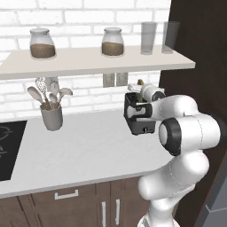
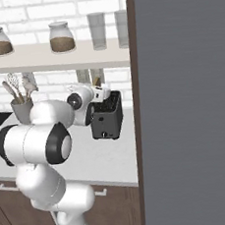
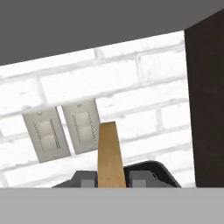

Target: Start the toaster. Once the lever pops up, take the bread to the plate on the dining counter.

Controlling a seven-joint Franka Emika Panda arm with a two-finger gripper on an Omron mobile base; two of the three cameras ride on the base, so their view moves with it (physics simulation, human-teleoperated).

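Arm folded at the elbow, reaching back over the toaster (image 1: 138, 119) by the wall, gripper (image 3: 113, 183) clamped on the bread (image 3: 109, 154), slice held edge-on just above the slots.

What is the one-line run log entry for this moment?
phase: lifting bread | jaws: shut on bread | bread: above toaster | plate: not reached

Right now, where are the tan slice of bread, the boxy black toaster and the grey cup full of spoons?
tan slice of bread (image 3: 108, 153): hand view, its thin edge.
boxy black toaster (image 2: 106, 121): right base view, its side wall.
grey cup of spoons (image 1: 52, 117): left base view, cup's front.
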